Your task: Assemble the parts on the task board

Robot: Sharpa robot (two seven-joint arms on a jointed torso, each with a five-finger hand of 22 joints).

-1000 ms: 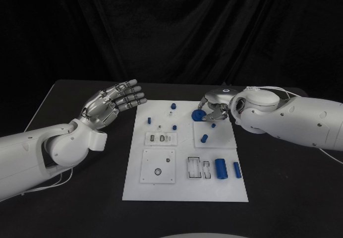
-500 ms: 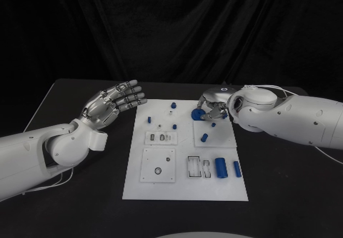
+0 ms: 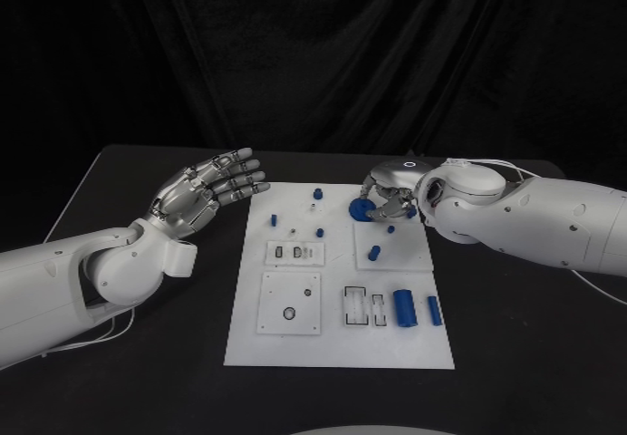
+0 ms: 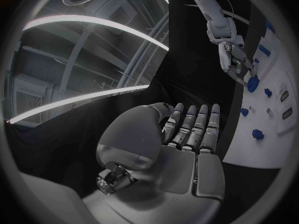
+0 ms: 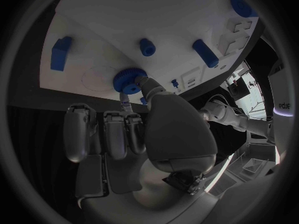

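The white task board [image 3: 340,349] lies in the middle of the black table. At its far right corner my right hand [image 3: 390,201] pinches a round blue toothed part [image 3: 358,208] between thumb and a finger. In the right wrist view the same toothed part [image 5: 129,80] sits at the fingertips, close over the board [image 5: 112,15]; I cannot tell whether it touches. My left hand [image 3: 207,190] hovers left of the board, palm toward it, fingers straight, holding nothing. The left wrist view shows the left hand [image 4: 184,144] the same way, with the right hand [image 4: 235,62] beyond it.
Small blue pegs [image 3: 316,193] [image 3: 274,218] [image 3: 371,253] stand on the board's far half. Two blue cylinders [image 3: 404,307] [image 3: 432,311] lie at its near right beside empty slots [image 3: 355,306]. Two raised white plates [image 3: 294,253] [image 3: 290,304] occupy the left side.
The right hand has edged slightly toward the board's far edge with the toothed part still in its pinch. The left hand has stayed where it was.
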